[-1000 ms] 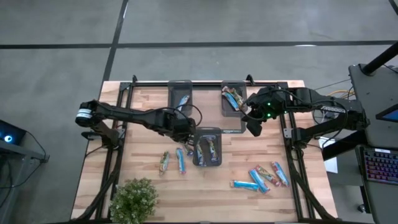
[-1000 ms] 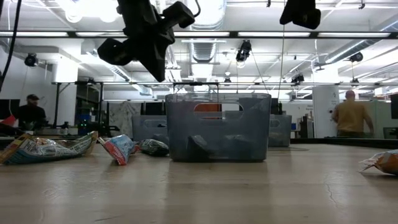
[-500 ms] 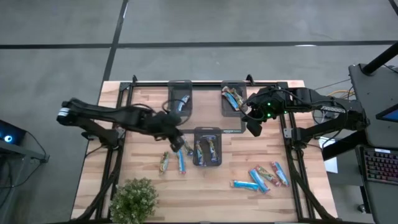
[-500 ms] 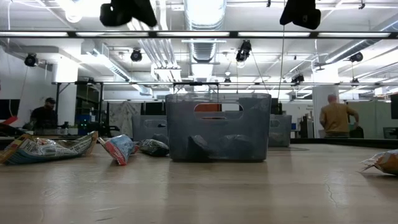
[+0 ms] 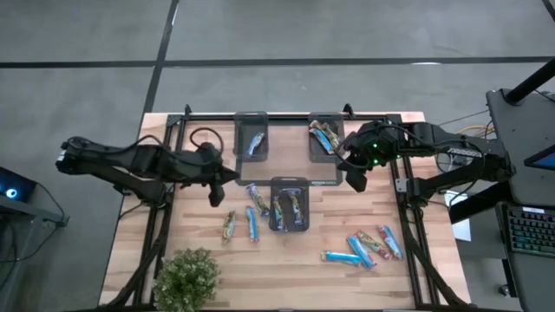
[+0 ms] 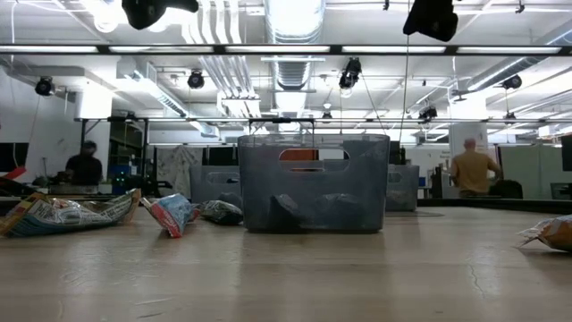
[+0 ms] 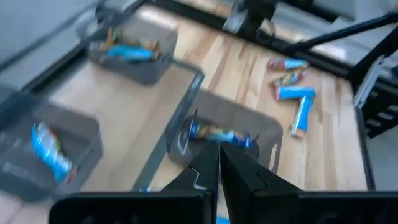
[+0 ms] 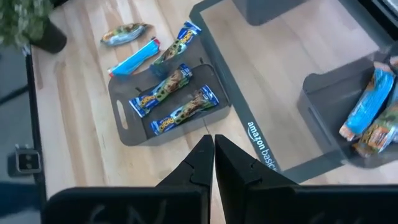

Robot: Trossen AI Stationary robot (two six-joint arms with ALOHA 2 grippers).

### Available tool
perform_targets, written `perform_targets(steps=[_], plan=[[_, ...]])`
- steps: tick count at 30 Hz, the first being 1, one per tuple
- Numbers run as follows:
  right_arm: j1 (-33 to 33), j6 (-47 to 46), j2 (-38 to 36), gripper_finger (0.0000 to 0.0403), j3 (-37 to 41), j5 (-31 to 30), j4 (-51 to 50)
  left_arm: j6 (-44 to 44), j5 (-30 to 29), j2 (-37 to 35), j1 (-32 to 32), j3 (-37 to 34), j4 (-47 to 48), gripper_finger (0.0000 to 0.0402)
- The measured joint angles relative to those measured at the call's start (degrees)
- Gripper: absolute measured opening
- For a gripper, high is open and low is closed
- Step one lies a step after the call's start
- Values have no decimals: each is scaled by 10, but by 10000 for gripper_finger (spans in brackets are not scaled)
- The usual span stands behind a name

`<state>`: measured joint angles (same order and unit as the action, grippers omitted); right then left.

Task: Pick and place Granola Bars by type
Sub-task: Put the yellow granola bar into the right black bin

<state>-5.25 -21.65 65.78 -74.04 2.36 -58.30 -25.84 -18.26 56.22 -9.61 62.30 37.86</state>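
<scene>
The Granola Bars lie in three dark grey trays and loose on the wooden table. The near middle tray holds two bars. The far left tray holds one blue bar, and the far right tray holds a few. Loose bars lie left of the middle tray and near the right edge. My left gripper hangs shut above the table, left of the trays. My right gripper hangs shut, right of the middle tray. Both are empty.
A potted plant stands at the table's near left corner. One bar rests slanting against the middle tray's left rim. Bare wood lies between the middle tray and the right cluster of bars. People stand in the room beyond the table.
My left gripper has drawn back from beside the middle tray toward the table's left edge and has risen, leaving most of the low view. A bar by the tray's left rim now shows where the gripper had been above it. My right arm has kept still.
</scene>
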Motion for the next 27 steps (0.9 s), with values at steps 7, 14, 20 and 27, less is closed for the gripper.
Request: perform_targets(steps=[7,14,20,27], plan=[[0,63,-1,9,1,22,6,34,9,-58,11,-100,-132,0],[-1,101,-1,9,12,22,8,46,19,-79,39,-120,-139,0],[-3,114,-14,9,41,22,35,62,54,-81,69,-120,-139,0],[-17,97,-70,9,87,22,71,62,64,-81,86,-120,-139,0]])
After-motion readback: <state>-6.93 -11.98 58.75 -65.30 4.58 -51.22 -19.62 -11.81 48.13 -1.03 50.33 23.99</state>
